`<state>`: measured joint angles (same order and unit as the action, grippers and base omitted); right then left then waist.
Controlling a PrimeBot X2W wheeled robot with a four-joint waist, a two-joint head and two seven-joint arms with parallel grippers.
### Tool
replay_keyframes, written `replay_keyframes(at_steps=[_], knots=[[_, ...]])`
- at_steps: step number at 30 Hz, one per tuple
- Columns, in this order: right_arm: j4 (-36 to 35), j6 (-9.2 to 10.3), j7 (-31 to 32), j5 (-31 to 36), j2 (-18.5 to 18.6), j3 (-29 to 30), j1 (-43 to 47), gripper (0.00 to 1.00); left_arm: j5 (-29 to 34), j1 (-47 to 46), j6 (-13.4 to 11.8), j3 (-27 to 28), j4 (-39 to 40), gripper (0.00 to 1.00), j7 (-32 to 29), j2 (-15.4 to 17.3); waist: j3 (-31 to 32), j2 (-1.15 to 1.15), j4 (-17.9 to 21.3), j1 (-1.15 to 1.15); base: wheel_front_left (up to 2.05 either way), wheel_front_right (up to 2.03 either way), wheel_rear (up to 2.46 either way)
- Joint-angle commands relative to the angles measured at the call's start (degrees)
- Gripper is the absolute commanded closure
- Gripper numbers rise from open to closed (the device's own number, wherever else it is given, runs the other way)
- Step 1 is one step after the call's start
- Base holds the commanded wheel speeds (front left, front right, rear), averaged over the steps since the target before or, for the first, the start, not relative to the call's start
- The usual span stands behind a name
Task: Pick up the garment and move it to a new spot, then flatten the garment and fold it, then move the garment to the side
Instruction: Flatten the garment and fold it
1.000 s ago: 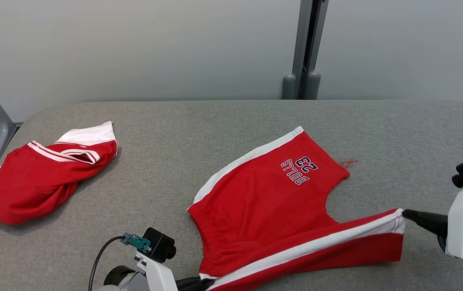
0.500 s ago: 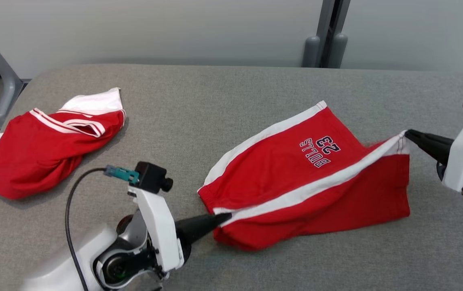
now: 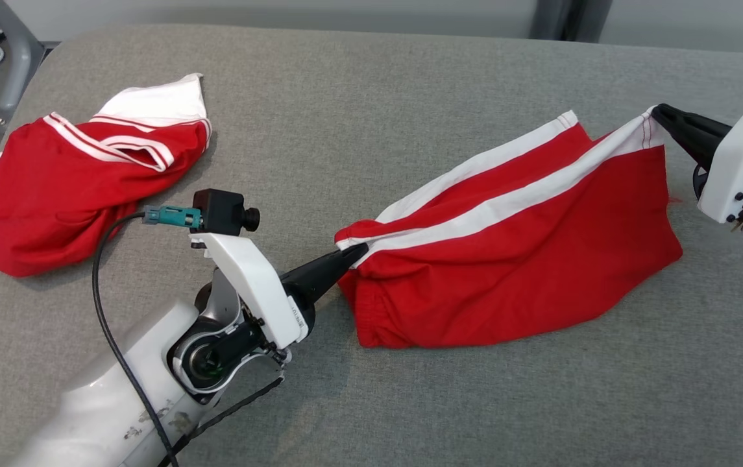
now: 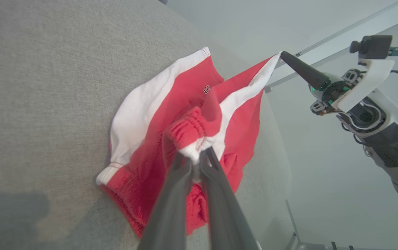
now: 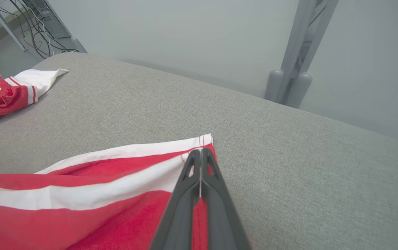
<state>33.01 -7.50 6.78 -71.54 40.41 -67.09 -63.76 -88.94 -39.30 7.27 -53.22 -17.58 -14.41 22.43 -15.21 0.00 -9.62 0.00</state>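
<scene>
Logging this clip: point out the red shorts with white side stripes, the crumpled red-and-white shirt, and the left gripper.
Red shorts with white side stripes (image 3: 527,279): head view, red panel.
Crumpled red-and-white shirt (image 3: 53,194): head view, red body.
Left gripper (image 3: 358,251): head view, fingertips.

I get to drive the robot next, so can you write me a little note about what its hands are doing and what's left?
Left gripper: fingers shut on the garment, at the waistband end of its white stripe.
Right gripper: fingers shut on the hem corner of the same stripe.
Garment: right of middle on the grey padded table, held up along the stripe, lower part resting on the table, one half coming over the other.
Second red-and-white garment: bunched at far left, untouched.
Done: picked up, fold begun.
Left: probably lay the fold down, smooth it, finish folding, move the garment aside.
</scene>
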Motion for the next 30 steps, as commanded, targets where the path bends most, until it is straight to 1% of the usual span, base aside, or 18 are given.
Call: replay_keyframes(at_steps=[1,6,11,23,25,30], knots=[[0.5,0.02,-0.7,0.1,-0.2,-0.2,-0.7,1.00,0.2,-1.0,0.3,0.4,-0.4,1.00,0.6,-0.3,-1.1,0.00,-1.1,0.00,0.00,0.00,0.00],[2.9,0.02,-2.6,-0.2,-0.5,-2.0,-2.7,1.00,0.6,-1.9,0.3,1.0,-2.5,1.00,3.5,-3.5,-3.1,0.00,-3.1,0.00,0.00,0.00,0.00],[5.4,0.02,-4.1,0.1,-1.1,-3.6,-3.9,1.00,1.0,-2.5,0.4,1.0,-4.3,1.00,5.6,-5.5,-4.2,0.00,-4.7,0.00,0.00,0.00,0.00],[11.8,0.02,-6.1,0.5,-2.6,-5.5,-5.1,1.00,1.5,-2.8,0.4,0.8,-8.3,1.00,10.1,-8.6,-5.2,0.00,-7.0,0.00,0.00,0.00,0.00],[12.2,0.02,-7.7,0.7,-2.8,-5.8,-5.1,1.00,1.3,-2.8,0.4,0.5,-8.6,1.00,10.7,-9.3,-5.6,0.00,-7.6,0.00,0.00,0.00,0.00],[13.2,0.02,-8.7,2.0,-3.0,-6.1,-5.2,1.00,1.1,-3.2,0.4,0.4,-8.8,1.00,12.0,-10.4,-6.4,0.00,-8.3,0.00,0.00,0.00,0.00]])
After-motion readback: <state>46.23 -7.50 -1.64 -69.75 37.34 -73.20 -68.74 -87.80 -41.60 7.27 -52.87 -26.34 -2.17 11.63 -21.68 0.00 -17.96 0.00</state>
